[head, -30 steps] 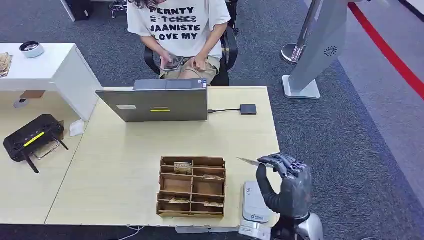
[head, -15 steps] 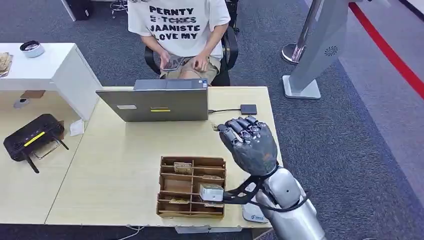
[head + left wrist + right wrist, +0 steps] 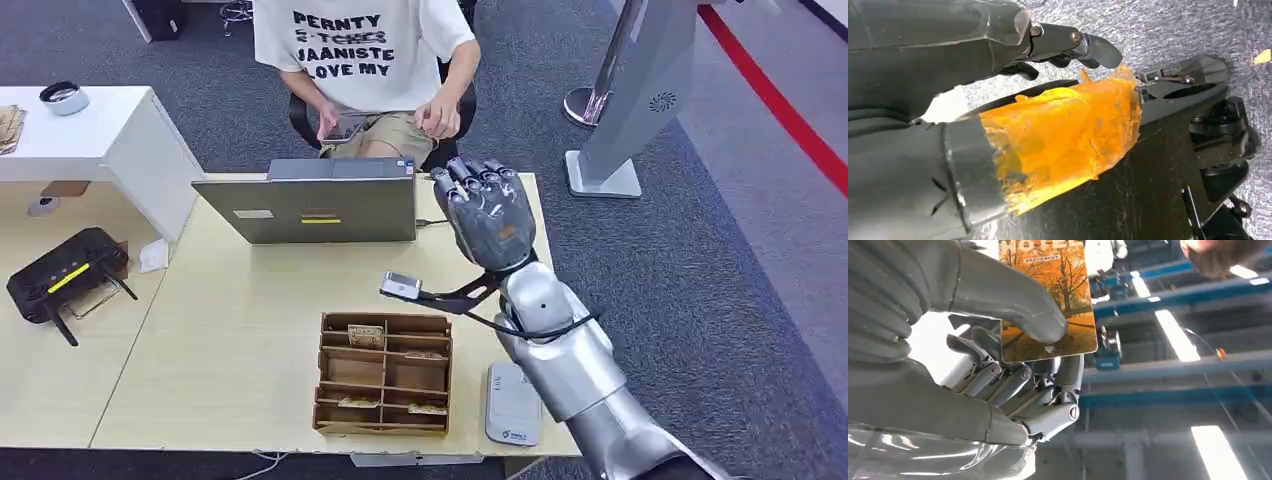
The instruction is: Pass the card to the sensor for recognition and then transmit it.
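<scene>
I see my right hand raised past the laptop, thumb pinching the card, its top cut off. My left hand is open and empty.

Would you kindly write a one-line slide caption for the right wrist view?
The right hand pinches an orange autumn-tree card between thumb and fingers, held up toward the ceiling lights.

Laptop at desk's far edge, wooden organizer near front, black remote controller left, seated person behind the laptop.
</scene>
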You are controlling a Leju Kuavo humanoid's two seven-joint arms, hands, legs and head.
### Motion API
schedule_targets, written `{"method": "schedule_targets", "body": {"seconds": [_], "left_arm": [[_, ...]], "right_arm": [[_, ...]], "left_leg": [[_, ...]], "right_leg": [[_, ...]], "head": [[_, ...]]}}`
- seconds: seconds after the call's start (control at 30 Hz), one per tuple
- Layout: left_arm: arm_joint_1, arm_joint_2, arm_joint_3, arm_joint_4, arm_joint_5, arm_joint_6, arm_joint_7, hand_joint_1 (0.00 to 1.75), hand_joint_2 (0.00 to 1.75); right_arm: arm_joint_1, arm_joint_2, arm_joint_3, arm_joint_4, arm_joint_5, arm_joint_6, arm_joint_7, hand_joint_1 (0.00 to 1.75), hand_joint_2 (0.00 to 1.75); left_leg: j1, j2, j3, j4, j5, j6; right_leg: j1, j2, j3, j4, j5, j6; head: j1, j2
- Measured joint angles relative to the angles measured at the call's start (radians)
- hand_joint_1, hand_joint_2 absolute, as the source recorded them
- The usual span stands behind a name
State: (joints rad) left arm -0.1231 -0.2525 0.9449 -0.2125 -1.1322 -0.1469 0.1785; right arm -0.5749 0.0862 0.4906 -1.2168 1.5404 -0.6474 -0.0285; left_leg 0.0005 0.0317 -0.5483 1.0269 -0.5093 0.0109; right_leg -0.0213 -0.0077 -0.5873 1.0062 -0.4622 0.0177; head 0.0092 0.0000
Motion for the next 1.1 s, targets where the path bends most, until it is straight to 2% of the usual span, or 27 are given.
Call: {"method": "schedule_targets", "body": {"seconds": [0.07, 0.2, 0.37, 0.7, 0.73, 0.8, 0.83, 0.97, 1.1], "left_arm": [[-0.003, 0.0, -0.004, 0.0, 0.0, -0.001, 0.001, 0.0, 0.0], [-0.004, 0.0, -0.008, 0.0, -0.002, -0.004, 0.002, 0.0, 0.0], [-0.005, 0.0, -0.022, 0.0, -0.008, -0.006, 0.008, 0.0, 0.0], [-0.006, 0.0, -0.024, 0.0, -0.01, -0.007, 0.011, 0.0, 0.0], [-0.006, 0.0, -0.024, 0.0, -0.01, -0.007, 0.011, 0.0, 0.0], [-0.006, 0.0, -0.024, 0.0, -0.01, -0.007, 0.011, 0.0, 0.0], [-0.006, 0.0, -0.024, 0.0, -0.01, -0.007, 0.011, 0.0, 0.0], [-0.006, 0.0, -0.025, 0.0, -0.007, -0.006, 0.011, 0.0, 0.0], [-0.006, 0.0, -0.028, 0.0, -0.001, -0.006, 0.011, 0.0, 0.0]], "right_arm": [[-0.033, -0.002, 0.033, 0.058, 0.0, 0.0, 0.035, 1.75, 1.75], [-0.071, -0.007, 0.076, 0.132, 0.0, 0.0, 0.06, 1.75, 1.75], [-0.126, -0.011, 0.124, 0.232, 0.0, 0.0, 0.137, 1.75, 1.75], [-0.172, -0.015, 0.162, 0.319, 0.0, 0.0, 0.183, 1.75, 1.75], [-0.173, -0.016, 0.167, 0.321, 0.0, 0.0, 0.187, 0.91, 1.75], [-0.174, -0.019, 0.173, 0.326, 0.0, 0.0, 0.192, 0.0, 1.75], [-0.174, -0.02, 0.175, 0.327, 0.0, 0.0, 0.199, 0.0, 0.0], [-0.183, -0.024, 0.207, 0.332, -0.003, -0.001, 0.247, 0.0, 0.0], [-0.184, -0.024, 0.213, 0.334, 0.0, -0.001, 0.23, 0.0, 0.0]], "left_leg": [[0.0, 0.0, 0.0, 0.0, 0.0, 0.0], [0.0, 0.0, 0.0, 0.0, 0.0, 0.0], [0.0, 0.0, 0.0, 0.0, 0.0, 0.0], [0.0, 0.0, 0.0, 0.0, 0.0, 0.0], [0.0, 0.0, 0.0, 0.0, 0.0, 0.0], [0.0, 0.0, 0.0, 0.0, 0.0, 0.0], [0.0, 0.0, 0.0, 0.0, 0.0, 0.0], [0.0, 0.0, 0.0, 0.0, 0.0, 0.0], [0.0, 0.0, 0.0, 0.0, 0.0, 0.0]], "right_leg": [[0.0, 0.0, 0.0, 0.0, 0.0, 0.0], [0.0, 0.0, 0.0, 0.0, 0.0, 0.0], [0.0, 0.0, -0.001, 0.0, 0.0, 0.0], [0.0, 0.0, -0.001, 0.0, 0.0, 0.0], [0.0, 0.0, -0.001, 0.0, 0.0, 0.0], [0.0, 0.0, -0.001, 0.0, 0.0, 0.0], [0.0, 0.0, -0.001, 0.0, 0.0, 0.0], [0.0, 0.0, -0.001, 0.0, 0.0, 0.0], [0.0, 0.0, -0.001, 0.0, 0.0, 0.0]], "head": [[0.0, 0.0], [0.0, 0.0], [0.0, 0.0], [0.0, 0.0], [0.0, 0.0], [0.0, 0.0], [0.0, 0.0], [0.0, 0.0], [0.0, 0.0]]}}
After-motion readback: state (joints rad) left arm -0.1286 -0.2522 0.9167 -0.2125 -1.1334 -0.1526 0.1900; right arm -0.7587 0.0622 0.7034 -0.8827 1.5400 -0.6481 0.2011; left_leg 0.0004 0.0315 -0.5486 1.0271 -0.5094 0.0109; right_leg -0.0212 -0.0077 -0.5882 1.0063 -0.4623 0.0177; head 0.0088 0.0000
